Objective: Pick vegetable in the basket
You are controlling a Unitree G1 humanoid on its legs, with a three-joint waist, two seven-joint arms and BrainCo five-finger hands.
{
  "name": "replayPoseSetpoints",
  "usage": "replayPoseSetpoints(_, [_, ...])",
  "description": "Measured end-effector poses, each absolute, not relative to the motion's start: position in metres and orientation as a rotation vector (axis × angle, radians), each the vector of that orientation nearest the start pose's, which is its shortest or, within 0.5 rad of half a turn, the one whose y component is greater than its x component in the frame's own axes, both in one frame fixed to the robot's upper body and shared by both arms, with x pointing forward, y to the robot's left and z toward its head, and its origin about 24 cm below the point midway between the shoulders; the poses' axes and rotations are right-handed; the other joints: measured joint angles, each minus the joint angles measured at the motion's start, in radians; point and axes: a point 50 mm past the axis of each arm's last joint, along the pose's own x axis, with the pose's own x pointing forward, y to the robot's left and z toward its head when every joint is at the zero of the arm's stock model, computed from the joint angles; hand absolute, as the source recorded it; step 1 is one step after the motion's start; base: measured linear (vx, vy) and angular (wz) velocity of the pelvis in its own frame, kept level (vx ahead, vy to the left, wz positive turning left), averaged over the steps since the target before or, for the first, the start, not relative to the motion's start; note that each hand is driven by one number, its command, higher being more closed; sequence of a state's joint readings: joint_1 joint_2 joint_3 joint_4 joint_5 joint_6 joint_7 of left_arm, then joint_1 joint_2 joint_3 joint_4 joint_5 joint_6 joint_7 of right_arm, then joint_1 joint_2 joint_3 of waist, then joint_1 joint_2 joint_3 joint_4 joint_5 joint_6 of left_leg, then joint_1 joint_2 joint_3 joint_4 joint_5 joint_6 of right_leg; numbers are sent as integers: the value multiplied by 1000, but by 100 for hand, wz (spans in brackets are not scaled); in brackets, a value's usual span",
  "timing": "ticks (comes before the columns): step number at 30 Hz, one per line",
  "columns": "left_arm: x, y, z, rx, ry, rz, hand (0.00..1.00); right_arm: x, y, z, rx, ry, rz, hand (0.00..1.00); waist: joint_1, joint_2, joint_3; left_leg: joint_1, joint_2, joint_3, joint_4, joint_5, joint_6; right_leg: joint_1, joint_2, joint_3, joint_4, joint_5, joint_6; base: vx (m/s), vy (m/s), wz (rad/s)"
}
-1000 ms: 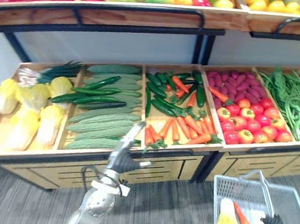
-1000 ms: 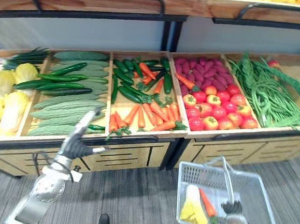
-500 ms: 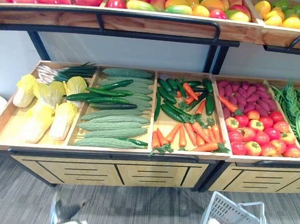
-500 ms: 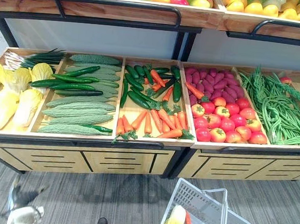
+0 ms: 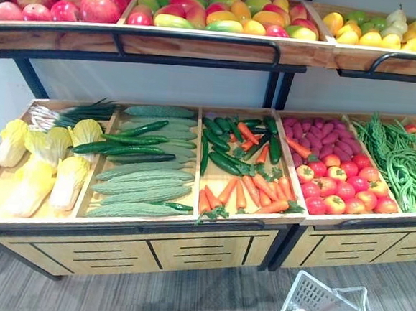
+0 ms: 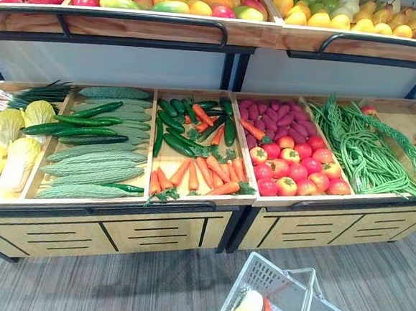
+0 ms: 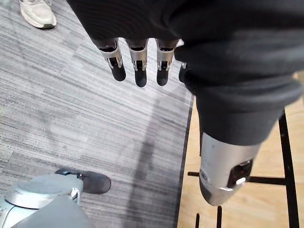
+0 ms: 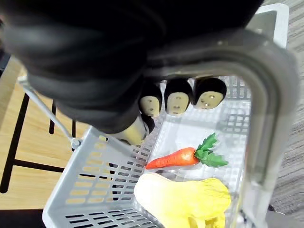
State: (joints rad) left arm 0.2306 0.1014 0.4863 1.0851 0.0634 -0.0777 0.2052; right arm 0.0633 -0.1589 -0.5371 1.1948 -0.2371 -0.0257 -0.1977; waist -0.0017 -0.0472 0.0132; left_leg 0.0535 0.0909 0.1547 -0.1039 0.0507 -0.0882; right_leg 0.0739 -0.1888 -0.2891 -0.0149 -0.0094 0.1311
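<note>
A grey plastic basket [image 6: 305,293] hangs low at my right, in front of the produce stand. Inside it lie a yellow cabbage [image 8: 185,199] and a carrot [image 8: 178,157] with a green top. My right hand [image 8: 178,99] is curled round the basket's grey handle [image 8: 268,123]. My left hand [image 7: 137,64] hangs over the grey floor with its fingers straight and nothing in it. On the stand, the wooden bins hold yellow cabbages [image 5: 45,161], green cucumbers and gourds [image 5: 142,165], carrots [image 5: 252,191], tomatoes [image 5: 339,187] and green beans [image 5: 402,160].
An upper shelf [image 5: 202,43] of apples, mangoes and yellow fruit overhangs the back of the bins behind a black rail. Wooden drawer fronts [image 5: 186,251] close the stand's base. A person's white shoe [image 7: 37,12] stands on the floor near my left hand.
My left arm, raised before the stand a second ago, has dropped out of the eye views. The camera has tilted up, so the basket sits lower in the picture.
</note>
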Motion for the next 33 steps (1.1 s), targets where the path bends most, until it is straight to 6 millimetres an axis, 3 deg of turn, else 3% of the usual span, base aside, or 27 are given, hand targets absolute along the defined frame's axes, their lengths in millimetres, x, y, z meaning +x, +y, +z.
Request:
replayPoseSetpoints(7, [15, 240, -164, 89, 1242, 540, 0, 56, -259, -159, -136, 1218, -576, 100, 0, -10, 6, 19, -2, 6, 0, -11, -8, 9, -1, 11, 2, -1, 0, 56, -3, -5])
replayPoseSetpoints(14, [19, 236, -165, 108, 1239, 498, 0, 61, -256, -159, -148, 1204, -546, 100, 3, -12, 34, 65, -1, 41, 10, -42, -13, 31, -5, 39, 37, -22, 6, 44, 10, -13])
replayPoseSetpoints(17, [29, 233, -164, 120, 1214, 466, 0, 71, -255, -157, -135, 1172, -552, 100, 2, -30, 89, 6, 11, 65, 245, -176, 0, -9, -38, 81, 162, -84, 17, -42, 61, -31])
replayPoseSetpoints(19, [32, 235, -164, 128, 1207, 462, 0, 72, -255, -157, -121, 1149, -565, 100, 1, -31, 89, -34, 18, 87, 335, -227, 8, -43, -48, 113, 184, -89, 31, -52, 113, -47])
replayPoseSetpoints(21, [38, 238, -162, 159, 1192, 440, 0, 78, -250, -156, -108, 1112, -562, 100, 2, -34, 95, -89, 31, 161, 391, -271, 32, -127, -47, 210, 205, -40, 92, -41, 157, -88])
replayPoseSetpoints(22, [40, 239, -162, 168, 1192, 434, 0, 83, -248, -155, -107, 1098, -555, 100, 0, -30, 105, -89, 36, 181, 391, -284, 37, -144, -41, 237, 208, -6, 96, -111, 181, -102])
replayPoseSetpoints(23, [45, 240, -161, 174, 1178, 426, 0, 87, -246, -154, -78, 1072, -568, 100, -1, -8, 124, -86, 63, 218, 390, -289, 47, -173, -10, 271, 189, 95, 84, -141, 214, -91])
replayPoseSetpoints(24, [51, 239, -161, 172, 1164, 423, 0, 87, -243, -154, -62, 1070, -572, 100, 1, 30, 130, -86, 96, 253, 384, -275, 63, -174, 15, 277, 135, 190, 73, -139, 271, -101])
replayPoseSetpoints(25, [54, 238, -161, 169, 1155, 420, 0, 88, -240, -155, -51, 1065, -572, 100, 1, 36, 137, -85, 114, 287, 377, -267, 69, -186, 22, 245, 140, 216, 39, -119, 278, -99])
replayPoseSetpoints(26, [57, 244, -158, 184, 1138, 433, 0, 91, -240, -154, -42, 1048, -580, 100, -6, 14, 144, -72, 108, 337, 346, -253, 81, -214, -19, 134, 252, 151, -40, -79, 307, -96])
replayPoseSetpoints(27, [58, 246, -157, 190, 1130, 436, 0, 90, -241, -154, -44, 1051, -582, 100, -6, 3, 147, -53, 110, 373, 328, -244, 84, -211, -47, 50, 312, 118, -76, -31, 230, -106])
replayPoseSetpoints(30, [60, 249, -156, 216, 1126, 421, 0, 92, -238, -154, -65, 1049, -548, 100, 5, -15, 146, -5, 112, 533, 257, -207, 83, -166, -113, -141, 389, 83, -107, -16, 98, -140])
replayPoseSetpoints(32, [63, 250, -155, 217, 1113, 421, 0, 97, -235, -155, -58, 1052, -534, 100, 11, -19, 146, 3, 110, 606, 243, -198, 78, -142, -134, -186, 385, 83, -107, -16, -70, -136])
replayPoseSetpoints(33, [64, 249, -155, 216, 1111, 419, 0, 99, -232, -155, -52, 1057, -528, 100, 15, -22, 145, 5, 110, 662, 245, -192, 68, -122, -143, -220, 346, 70, -90, -13, -182, -147])
